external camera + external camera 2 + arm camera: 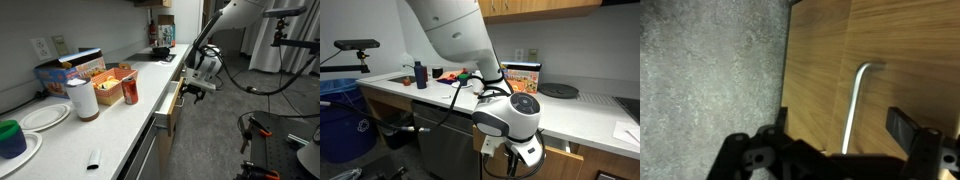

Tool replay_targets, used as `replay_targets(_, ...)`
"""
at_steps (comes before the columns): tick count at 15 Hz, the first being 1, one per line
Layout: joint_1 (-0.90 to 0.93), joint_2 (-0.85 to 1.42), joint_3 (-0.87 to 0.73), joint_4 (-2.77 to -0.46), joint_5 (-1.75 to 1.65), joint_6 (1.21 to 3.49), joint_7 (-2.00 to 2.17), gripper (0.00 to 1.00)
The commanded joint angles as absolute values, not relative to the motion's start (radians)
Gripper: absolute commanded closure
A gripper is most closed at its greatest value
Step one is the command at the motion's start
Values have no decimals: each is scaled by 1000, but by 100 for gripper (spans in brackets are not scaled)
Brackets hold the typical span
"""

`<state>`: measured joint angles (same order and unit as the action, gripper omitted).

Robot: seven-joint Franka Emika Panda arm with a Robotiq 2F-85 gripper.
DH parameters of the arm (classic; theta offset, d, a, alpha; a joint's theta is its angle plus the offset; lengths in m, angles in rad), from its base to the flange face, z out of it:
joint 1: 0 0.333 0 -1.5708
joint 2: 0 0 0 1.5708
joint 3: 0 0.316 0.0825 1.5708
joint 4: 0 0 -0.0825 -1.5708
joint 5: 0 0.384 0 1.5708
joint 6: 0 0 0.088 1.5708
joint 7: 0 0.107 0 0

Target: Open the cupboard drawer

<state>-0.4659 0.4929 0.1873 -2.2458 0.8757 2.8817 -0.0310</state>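
Observation:
The cupboard drawer has a light tan wood front; it shows under the counter edge in an exterior view (172,103) and fills the right part of the wrist view (820,70). Its slim handle (854,105) runs between my two fingers. My gripper (845,128) is open, with one dark finger on each side of the handle and not closed on it. In both exterior views the gripper (195,88) (524,160) sits right at the drawer front, just below the white counter. The drawer stands out a little.
On the counter (120,125) stand a white tumbler (82,98), a red can (130,91), snack boxes (70,70), white plates (40,117) and a blue cup (10,138). A camera on a black arm is above the grey carpet. A blue bin (345,125) stands by the cabinets.

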Motion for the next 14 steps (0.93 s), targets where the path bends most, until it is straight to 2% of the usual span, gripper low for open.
replay_targets(1,-619,348,328,-2339,1039,2831,-273,0)
replay_targets(5,-676,272,365,-2384,1140,2778,-412,0)
replay_targets(14,-652,257,445,-2405,1264,2770,-552,0)
